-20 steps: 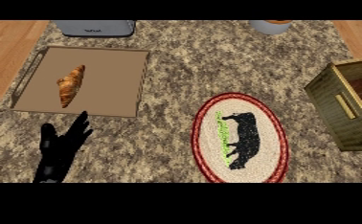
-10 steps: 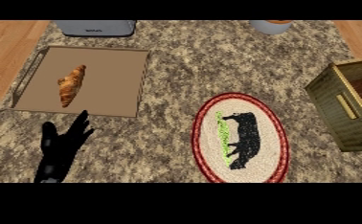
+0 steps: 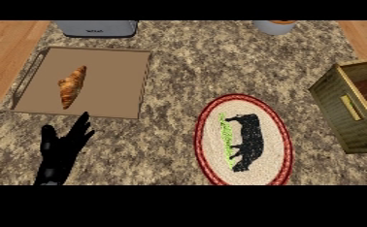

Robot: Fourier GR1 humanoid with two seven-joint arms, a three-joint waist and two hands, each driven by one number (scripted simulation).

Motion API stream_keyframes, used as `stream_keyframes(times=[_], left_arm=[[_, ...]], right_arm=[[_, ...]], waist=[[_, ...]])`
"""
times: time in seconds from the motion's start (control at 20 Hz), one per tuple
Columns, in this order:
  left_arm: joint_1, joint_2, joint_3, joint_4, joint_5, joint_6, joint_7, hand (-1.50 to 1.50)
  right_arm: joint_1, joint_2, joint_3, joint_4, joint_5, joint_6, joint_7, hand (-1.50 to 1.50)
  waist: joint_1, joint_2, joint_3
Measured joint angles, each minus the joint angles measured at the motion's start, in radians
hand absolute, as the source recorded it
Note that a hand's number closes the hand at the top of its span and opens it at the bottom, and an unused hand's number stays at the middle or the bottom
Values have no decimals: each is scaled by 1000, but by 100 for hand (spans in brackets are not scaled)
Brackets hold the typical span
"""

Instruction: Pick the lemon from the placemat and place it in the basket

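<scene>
Here: left hand [image 3: 58, 153] idle

It rests at the worktop's [image 3: 186, 71] front-left corner, fingers [image 3: 80, 126] straight, holding nothing. The oval red-rimmed placemat [image 3: 276, 138] runs front-to-back by the front edge; where the lemon lies, I cannot tell.

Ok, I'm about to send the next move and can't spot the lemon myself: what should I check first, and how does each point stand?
1. Lemon on the placemat: not ok; none shows, only a black figure and a green strip on the mat.
2. Basket in view, top open: ok, though partly cut off at the right edge.
3. Left hand free: ok; open, resting at the lower left, holding nothing.
4. Right hand ready: cannot tell; it is not in view.
5. Croissant out of the way: ok; it lies on the tray, apart from the placemat.
</scene>
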Motion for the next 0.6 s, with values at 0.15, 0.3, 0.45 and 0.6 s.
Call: stream_keyframes(times=[0.15,0.3,0.45,0.6], left_arm=[[6,-8,-9,-15,-10,5,13,0],[12,-11,-5,-18,-12,3,0,0],[7,-18,-8,-24,-12,3,14,0],[5,-19,-7,-19,-15,1,11,0]], right_arm=[[-39,-29,-25,61,-18,15,-7,-150],[-60,-70,-67,149,-46,43,-17,-150],[-83,-121,-97,254,-53,54,-31,-150],[-86,-170,-115,344,-46,55,-58,-150]], waist=[[-2,-1,-1],[-2,0,-1],[2,2,-1],[4,4,0]])
